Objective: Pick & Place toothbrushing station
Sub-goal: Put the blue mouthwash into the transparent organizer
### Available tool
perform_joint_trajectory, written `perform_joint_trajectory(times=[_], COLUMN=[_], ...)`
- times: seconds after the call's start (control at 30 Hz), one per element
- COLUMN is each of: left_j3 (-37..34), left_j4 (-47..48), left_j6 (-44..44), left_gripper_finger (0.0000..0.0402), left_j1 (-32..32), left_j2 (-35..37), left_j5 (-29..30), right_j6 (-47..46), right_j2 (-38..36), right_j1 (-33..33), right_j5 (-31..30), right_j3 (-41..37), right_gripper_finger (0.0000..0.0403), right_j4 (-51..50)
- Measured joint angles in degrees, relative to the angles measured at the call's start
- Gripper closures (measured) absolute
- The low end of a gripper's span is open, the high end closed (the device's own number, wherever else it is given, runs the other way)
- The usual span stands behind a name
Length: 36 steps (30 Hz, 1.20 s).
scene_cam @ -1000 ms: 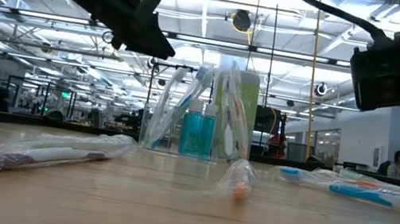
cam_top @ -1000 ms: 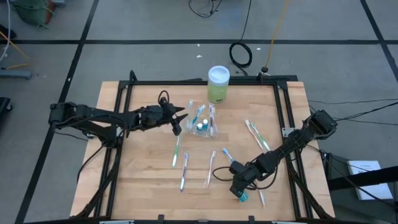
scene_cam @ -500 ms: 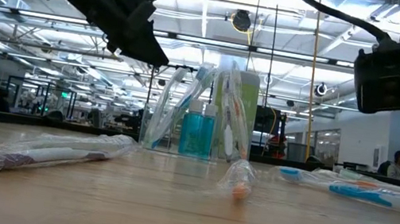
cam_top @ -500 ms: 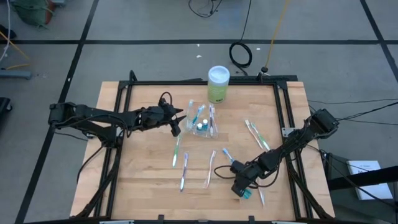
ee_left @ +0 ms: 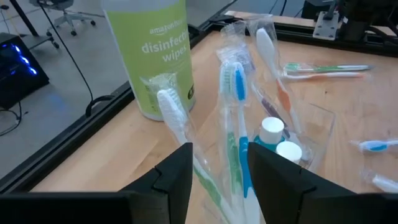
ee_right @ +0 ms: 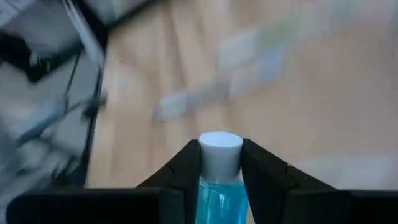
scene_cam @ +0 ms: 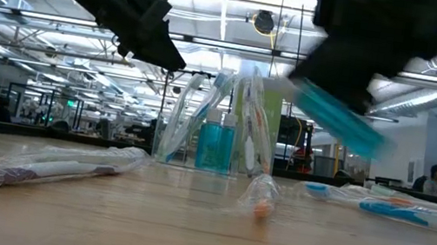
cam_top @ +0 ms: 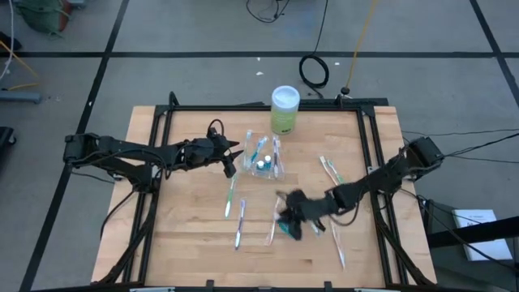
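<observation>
Here the right claw (ee_right: 219,171) grips a blue white-capped bottle (ee_right: 217,168) above the surface (cam_top: 186,235). The left claw (ee_left: 214,177) hangs parted and empty beside the toothbrushing station (cam_top: 266,158).

My two arms are dark, nearly black, built of slim jointed links with bulkier housings at the joints. Black cable loops stand off my left arm just behind my left pincer (cam_top: 235,156), and another loop hangs below the forearm behind my right pincer (cam_top: 290,225). My left pincer's fingers (ee_left: 173,180) are matte black, angular blocks with flat bevelled faces and hard edges. My right pincer's fingers (ee_right: 181,175) are the same matte black, wedge-shaped, sloping inward. My right wrist housing is a boxy black block well behind that pincer.
</observation>
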State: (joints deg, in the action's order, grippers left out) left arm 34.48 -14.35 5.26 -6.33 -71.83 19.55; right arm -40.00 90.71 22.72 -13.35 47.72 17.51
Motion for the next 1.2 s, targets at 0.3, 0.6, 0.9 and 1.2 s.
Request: perform_joint_trajectory(times=[0.3, 0.6, 0.9, 1.2], left_j3=[0.0, 0.0, 0.0, 0.0], left_j4=[-0.53, -0.42, -0.37, -0.35], left_j6=[1.54, 2.23, 2.16, 2.4], left_gripper_finger=[0.0245, 0.0245, 0.0245, 0.0245], left_j1=[0.0, 0.07, 0.07, 0.07], left_j2=[0.0, 0.0, -0.02, -0.02], left_j5=[-0.02, -0.2, -0.2, -0.2], right_j6=[39.67, 37.32, 38.76, 33.45], right_j2=[1.06, 11.33, 11.98, 11.98], right_j1=[-12.6, -20.4, -21.28, -21.25], right_j5=[-11.77, -10.86, -12.23, -13.65], right_j3=[0.22, 0.0, 0.09, 0.11], right_gripper_finger=[0.0313, 0.0312, 0.0312, 0.0312], right_j4=[33.04, 36.62, 36.65, 27.69])
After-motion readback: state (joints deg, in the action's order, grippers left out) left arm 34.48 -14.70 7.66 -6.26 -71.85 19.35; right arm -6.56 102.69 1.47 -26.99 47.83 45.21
